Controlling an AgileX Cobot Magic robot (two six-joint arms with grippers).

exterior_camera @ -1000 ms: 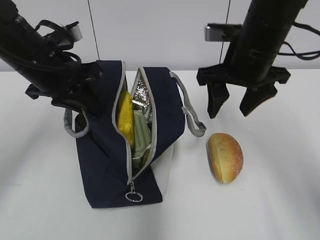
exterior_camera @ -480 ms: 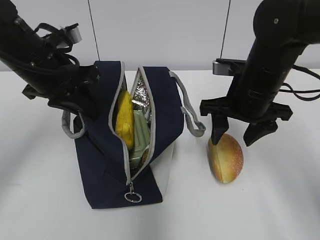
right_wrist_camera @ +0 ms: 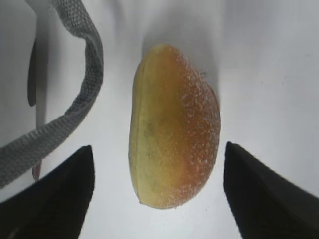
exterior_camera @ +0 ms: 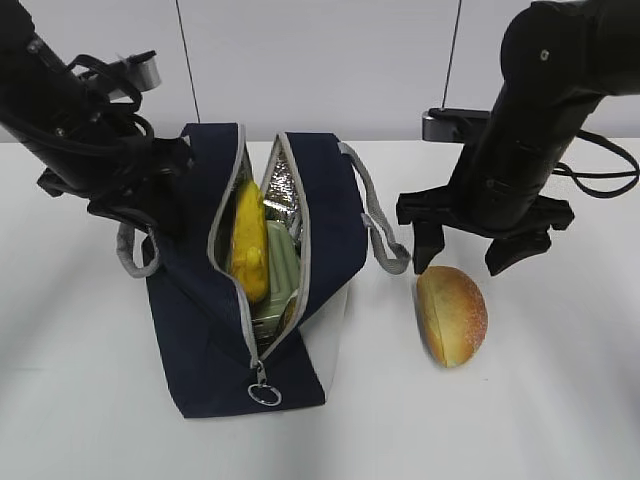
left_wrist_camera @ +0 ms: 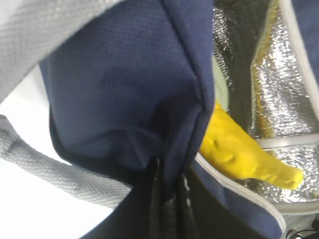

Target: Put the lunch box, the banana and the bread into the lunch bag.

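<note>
Exterior: lunch bag (exterior_camera: pixel 210 330) unzipped on white table (exterior_camera: pixel 560 400); banana (exterior_camera: pixel 247 240) and lunch box (exterior_camera: pixel 280 275) inside. Bread (exterior_camera: pixel 452 315) on table just right of bag, grey handle (exterior_camera: pixel 385 235) near it.

Left wrist: left gripper (left_wrist_camera: pixel 167 199) pinched shut on bag's navy wall — banana beside.

Right wrist: right gripper (right_wrist_camera: pixel 157 191) spread wide, straddling bread, not touching.
</note>
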